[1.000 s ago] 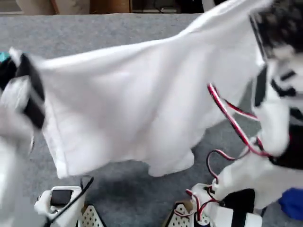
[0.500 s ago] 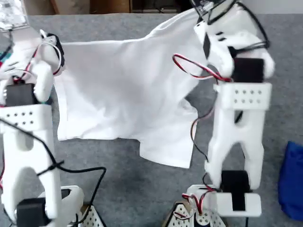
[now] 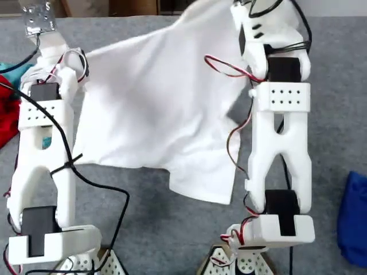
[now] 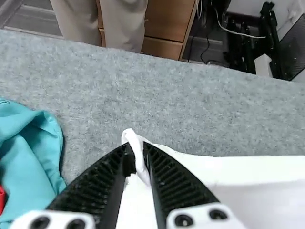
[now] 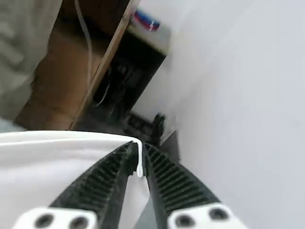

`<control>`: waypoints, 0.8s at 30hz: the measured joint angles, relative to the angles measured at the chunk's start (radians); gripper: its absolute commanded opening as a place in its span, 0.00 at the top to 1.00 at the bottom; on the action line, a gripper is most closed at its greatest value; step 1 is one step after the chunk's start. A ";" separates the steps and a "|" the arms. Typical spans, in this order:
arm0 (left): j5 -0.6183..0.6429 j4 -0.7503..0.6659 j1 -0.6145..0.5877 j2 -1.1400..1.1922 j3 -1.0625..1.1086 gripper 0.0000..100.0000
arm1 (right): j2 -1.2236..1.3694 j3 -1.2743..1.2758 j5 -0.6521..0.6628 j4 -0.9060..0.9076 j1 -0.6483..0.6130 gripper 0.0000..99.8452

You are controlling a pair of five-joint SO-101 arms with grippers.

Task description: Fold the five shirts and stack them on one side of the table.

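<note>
Nearest, at 4 o'clock, a blue cloth (image 3: 352, 220) lies at the edge of the grey table (image 3: 166, 240). The white shirt (image 3: 155, 109) is spread in the middle, between the 2 arms. At 9 o'clock sit a red cloth (image 3: 6, 117) and a teal shirt (image 4: 24, 143). Farthest off, the left gripper (image 4: 137, 151) at 10 o'clock pinches 1 corner of the white shirt — the right gripper (image 5: 139, 152) at 1 o'clock pinches its other far edge, both pressed tight on the cloth.
</note>
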 measured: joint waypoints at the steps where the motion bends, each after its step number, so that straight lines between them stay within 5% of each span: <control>1: 0.000 0.011 0.000 0.000 -0.018 0.98 | 0.000 0.000 0.018 -0.038 -0.003 0.99; 13: 0.000 0.176 0.000 0.000 -0.267 0.98 | 0.046 0.060 0.239 -0.097 -0.055 0.99; 24: 0.000 0.176 0.000 0.009 -0.278 0.98 | 0.068 0.060 0.224 0.261 -0.055 0.99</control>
